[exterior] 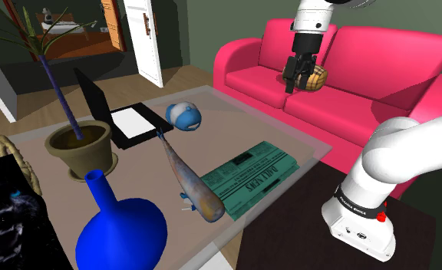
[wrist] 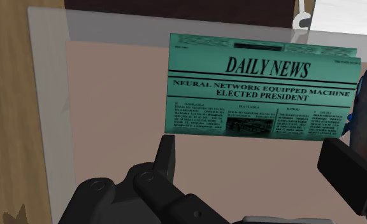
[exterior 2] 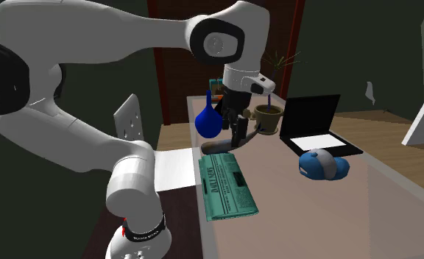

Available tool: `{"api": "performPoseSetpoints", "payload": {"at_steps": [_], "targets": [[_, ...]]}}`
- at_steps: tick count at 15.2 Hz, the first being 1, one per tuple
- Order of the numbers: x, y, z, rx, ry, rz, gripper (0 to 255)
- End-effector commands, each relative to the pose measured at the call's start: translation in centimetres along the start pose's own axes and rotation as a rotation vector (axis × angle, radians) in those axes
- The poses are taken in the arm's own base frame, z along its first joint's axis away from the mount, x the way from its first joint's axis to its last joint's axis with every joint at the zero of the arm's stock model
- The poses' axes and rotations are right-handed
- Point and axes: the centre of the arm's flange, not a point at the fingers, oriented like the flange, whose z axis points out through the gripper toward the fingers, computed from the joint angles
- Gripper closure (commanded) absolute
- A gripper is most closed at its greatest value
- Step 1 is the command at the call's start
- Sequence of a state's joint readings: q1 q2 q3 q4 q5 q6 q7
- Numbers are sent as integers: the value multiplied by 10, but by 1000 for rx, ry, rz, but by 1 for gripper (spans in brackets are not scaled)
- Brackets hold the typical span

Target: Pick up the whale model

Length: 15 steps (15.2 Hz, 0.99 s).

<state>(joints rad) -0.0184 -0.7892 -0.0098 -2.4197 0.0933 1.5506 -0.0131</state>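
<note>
**Whale model [exterior: 187, 176] lies to the side of the open gripper [exterior: 298, 77], across 1 short end of the newspaper [exterior: 252, 178]**

The gripper hangs high above the table [exterior: 235, 123]. Its 2 fingers [wrist: 165, 153] stand well apart with nothing between them, so the jaws are released. In the wrist view they frame bare table and the long edge of the green newspaper. The whale model appears there on the outer side of 1 finger, not between the 2.

The whale model lies flat on the table just beside 1 short end of the newspaper, the end far from the pink sofa [exterior: 350, 69]. I cannot tell if it touches the paper. Its long axis runs along that short edge, so it crosses the newspaper's length nearly at a right angle. The thin tail points away from the newspaper toward the black laptop [exterior: 104, 103]. The thick head end passes the newspaper's corner, on the side of the blue vase [exterior: 123, 230].

There is only 1 arm, so the choice is simple. The hand probably needs to travel along the newspaper's length to that end and come down. It needs little or no turn, as the fingers already line up to close across the body and not along it.

The whale model is long and slim, grey-blue on the tail half and rusty orange-brown toward the head, with small pale blue fins low on its side. It looks rigid and tapered, so a grasp near the thicker middle seems safer than 1 at the tail.
</note>
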Motion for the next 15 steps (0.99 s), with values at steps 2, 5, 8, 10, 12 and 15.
{"api": "performPoseSetpoints", "payload": {"at_steps": [2,5,8,10,12,15], "targets": [[6,-10,7,-1,0,0,0],[23,-39,27,-3,0,-1,0],[41,-69,48,-6,0,-2,0],[53,-88,62,-8,0,-3,0],[64,-108,76,-9,0,-4,0],[82,-137,96,-12,0,-5,0]]}}
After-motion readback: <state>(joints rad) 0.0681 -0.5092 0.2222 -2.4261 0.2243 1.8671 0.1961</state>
